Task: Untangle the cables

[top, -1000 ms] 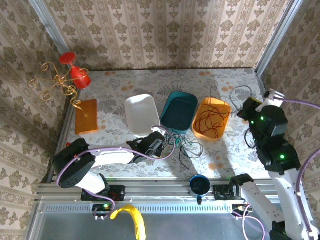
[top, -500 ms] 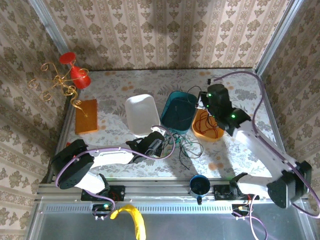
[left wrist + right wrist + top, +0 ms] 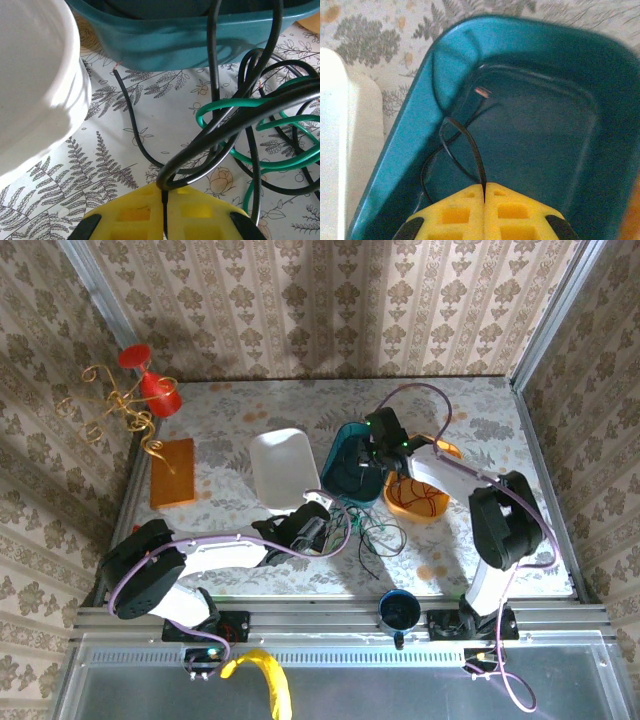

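Left fingers (image 3: 168,196) are shut tight on a black cable (image 3: 225,132), pinching it at their very tips. From the pinch the cable rises as a loop and runs ahead and to the right of the fingers. A green cable (image 3: 230,103) curls through that loop on the right, its coils lying mostly crosswise. Ahead and to the left lies a loose black end, its bare copper tip pointing away from the fingers toward the teal bin (image 3: 190,42). The white bin (image 3: 35,85) stands on the fingers' left. From above, we see the left fingers (image 3: 322,528) at the left edge of the tangle (image 3: 378,535).

Right fingers (image 3: 487,193) are likewise pressed together, clamped on a black strand (image 3: 457,131) inside the teal bin (image 3: 545,125). The strand climbs ahead from the tips and bends into a loop on the left, and its bare end points ahead and away. We cannot tell whether it joins the cable on the left. From above, the right fingers (image 3: 358,472) dip into the teal bin, and a red cable (image 3: 422,502) lies coiled in the orange bin (image 3: 396,504) just beside them.

The counter (image 3: 230,410) wears a pale cloth printed with ferns and flowers. Walls (image 3: 330,300) papered in beige damask stripes close it in on three sides.
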Action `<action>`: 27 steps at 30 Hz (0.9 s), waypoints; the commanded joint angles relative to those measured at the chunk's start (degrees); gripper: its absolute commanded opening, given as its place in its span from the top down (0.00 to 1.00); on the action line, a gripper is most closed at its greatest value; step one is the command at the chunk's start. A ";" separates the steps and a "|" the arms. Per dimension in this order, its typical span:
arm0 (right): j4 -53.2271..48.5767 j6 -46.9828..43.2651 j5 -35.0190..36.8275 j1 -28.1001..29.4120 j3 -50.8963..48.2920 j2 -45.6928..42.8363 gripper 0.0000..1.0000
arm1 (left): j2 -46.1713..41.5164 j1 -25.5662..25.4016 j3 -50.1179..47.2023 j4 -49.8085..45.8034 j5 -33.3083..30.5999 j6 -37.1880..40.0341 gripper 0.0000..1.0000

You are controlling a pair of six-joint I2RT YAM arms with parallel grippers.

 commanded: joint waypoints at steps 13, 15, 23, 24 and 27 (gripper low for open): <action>-12.52 -3.07 12.29 0.52 -5.79 -20.29 0.43 | -1.17 -0.45 1.28 -1.17 -1.20 -0.27 1.00; -15.54 -3.19 9.63 1.02 -10.02 -26.66 0.43 | -1.03 -0.45 1.37 -1.17 -1.42 -0.45 1.00; -25.24 4.38 4.32 6.98 -28.35 -41.62 0.45 | 0.00 -0.51 2.02 -0.56 -2.03 -0.49 1.00; -25.22 5.76 5.00 7.60 -30.03 -41.68 0.45 | 0.22 -0.46 2.20 -0.56 -2.07 -0.47 1.00; -24.12 6.55 8.43 8.83 -32.47 -39.61 0.45 | 0.53 -0.49 2.51 -0.47 -2.00 -0.27 1.00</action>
